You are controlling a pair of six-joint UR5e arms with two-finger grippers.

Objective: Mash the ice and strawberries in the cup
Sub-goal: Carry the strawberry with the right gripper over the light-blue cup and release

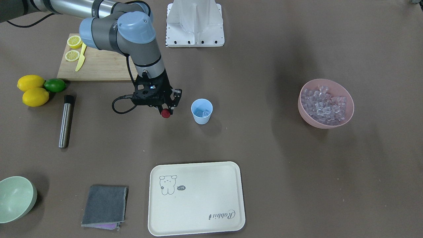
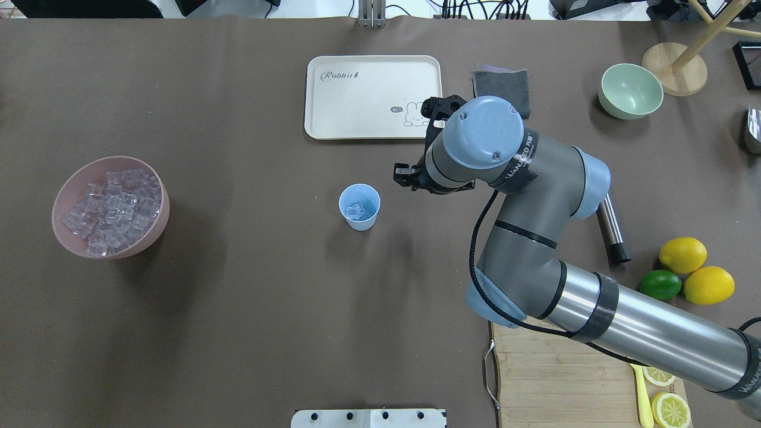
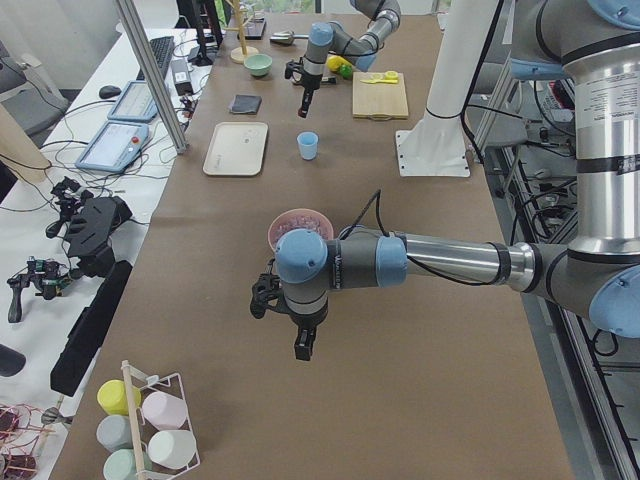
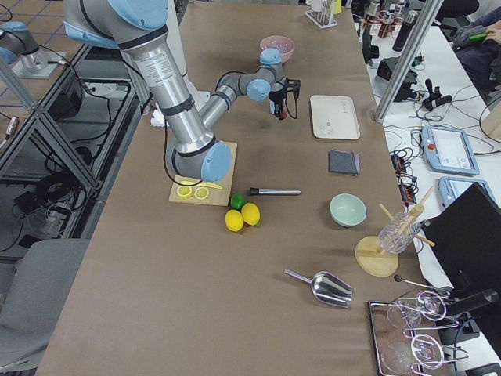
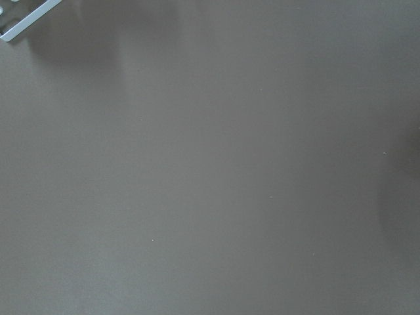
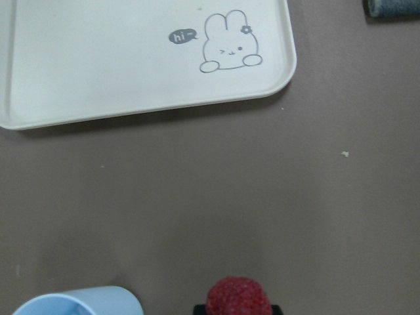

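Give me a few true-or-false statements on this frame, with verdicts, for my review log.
1. The right tool grips the strawberry. True.
2. The strawberry is inside the blue cup. False: the tool holds it beside the cup, outside it.
3. The cup holds ice cubes. True.
4. The metal muddler stands in the cup. False: it lies on the table.
5. The lime touches a lemon. True.

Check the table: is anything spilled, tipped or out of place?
Nothing stands out. The cup stands upright with ice inside, none spilled around it, and the right gripper holds the strawberry beside it.
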